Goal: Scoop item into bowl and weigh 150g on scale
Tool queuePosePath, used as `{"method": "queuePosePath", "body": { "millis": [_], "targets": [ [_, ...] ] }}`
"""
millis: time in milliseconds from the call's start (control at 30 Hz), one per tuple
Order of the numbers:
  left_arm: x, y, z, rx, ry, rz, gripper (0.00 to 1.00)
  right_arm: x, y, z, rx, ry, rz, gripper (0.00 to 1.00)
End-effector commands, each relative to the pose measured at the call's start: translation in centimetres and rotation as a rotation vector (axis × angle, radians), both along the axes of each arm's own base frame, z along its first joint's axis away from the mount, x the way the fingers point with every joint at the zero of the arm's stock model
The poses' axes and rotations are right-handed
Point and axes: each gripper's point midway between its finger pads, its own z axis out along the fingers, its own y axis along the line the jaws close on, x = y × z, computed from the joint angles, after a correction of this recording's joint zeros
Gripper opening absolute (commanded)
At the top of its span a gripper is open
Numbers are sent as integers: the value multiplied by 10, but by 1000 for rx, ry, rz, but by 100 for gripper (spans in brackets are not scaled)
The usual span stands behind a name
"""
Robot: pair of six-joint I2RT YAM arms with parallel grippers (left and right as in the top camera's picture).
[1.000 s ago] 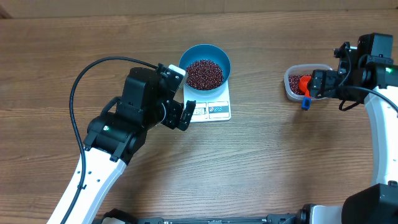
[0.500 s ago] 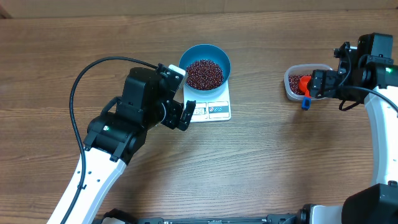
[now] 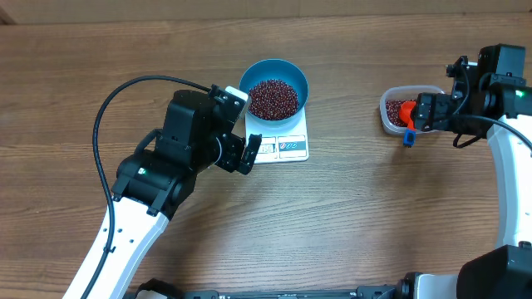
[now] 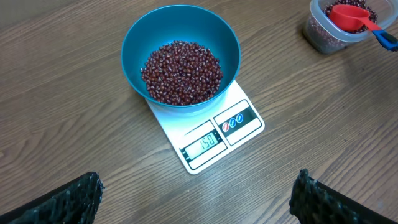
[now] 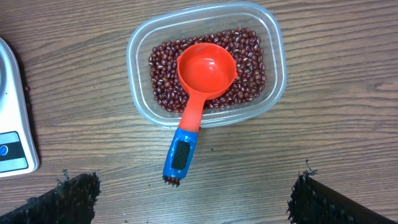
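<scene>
The blue bowl [image 3: 250,77] stands on the white scale [image 3: 287,147] and holds a heap of red-brown beans [image 3: 273,98]. In the left wrist view the bowl [image 4: 134,50] with its beans [image 4: 181,71] sits on the scale [image 4: 239,134], whose display reads 150. My left gripper [image 3: 241,155] hovers open just left of the scale's display end, its jaws [image 4: 198,199] wide apart over bare wood. My right gripper [image 3: 418,114] is open beside the tub, jaws [image 5: 196,199] empty, with the scoop's handle between and ahead of them.
A clear tub [image 5: 273,74] at the right holds more beans [image 5: 249,56] and a red scoop [image 5: 205,71] whose blue handle [image 5: 181,149] hangs over the rim. The tub [image 3: 387,112] lies right of the scale. A scale corner [image 5: 12,124] shows at the right wrist view's left edge.
</scene>
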Motion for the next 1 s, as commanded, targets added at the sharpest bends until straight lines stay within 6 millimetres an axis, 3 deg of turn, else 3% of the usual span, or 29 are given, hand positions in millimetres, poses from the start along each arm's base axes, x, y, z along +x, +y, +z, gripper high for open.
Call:
{"method": "queuePosePath", "body": {
  "millis": [0, 567, 733, 967],
  "targets": [
    [0, -1, -2, 4, 1, -19, 100, 4, -1, 20, -14, -59, 6, 100],
    [1, -2, -5, 8, 11, -19, 99, 4, -1, 20, -14, -59, 6, 100],
    [6, -4, -24, 30, 66, -19, 100, 4, -1, 20, -14, -59, 6, 100],
    [15, -9, -71, 69, 204, -9, 100, 4, -1, 20, -14, -59, 6, 100]
  ]
}}
